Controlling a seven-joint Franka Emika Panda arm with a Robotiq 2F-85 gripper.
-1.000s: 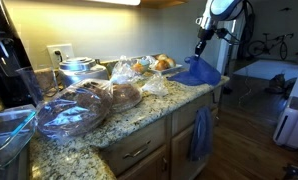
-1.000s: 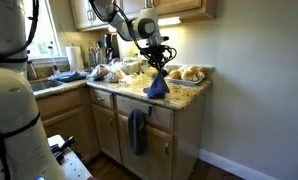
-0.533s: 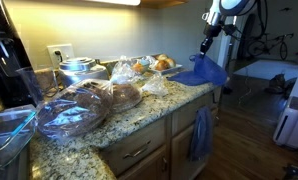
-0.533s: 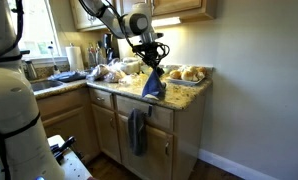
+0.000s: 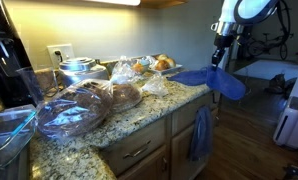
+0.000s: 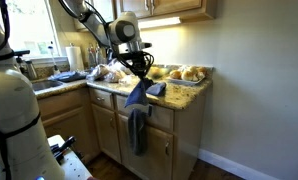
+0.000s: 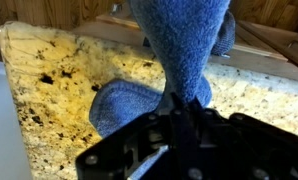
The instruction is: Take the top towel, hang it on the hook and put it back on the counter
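Right of centre in an exterior view: black two-fingered claw (image 5: 220, 58), pinched shut on a small, limp, bright royal-blue cloth towel (image 5: 225, 84). Held by an upper fold, with the cloth fanned out sideways beneath the claw, reaching past the right end of the long speckled beige-brown granite table (image 5: 139, 112).

From the opposite end, in an exterior view: the same claw (image 6: 138, 71) near mid-frame, the towel (image 6: 136, 97) drooping in front of the table (image 6: 184, 96) edge, over the light wooden cabinet front (image 6: 107, 125).

Seen from the wrist: claw (image 7: 185, 108) at lower centre, jaws almost together with only cloth between them, the towel (image 7: 179, 40) stretching away to the top of the frame. Just left of it, lying on the table (image 7: 49, 70), a second royal-blue towel (image 7: 124, 102) of the same kind; found again slightly right of the claw in an exterior view (image 6: 156, 89).

Lower down in both exterior views, hung against the cabinet front: a longer, duller grey-blue towel (image 5: 200, 133) (image 6: 137, 131).
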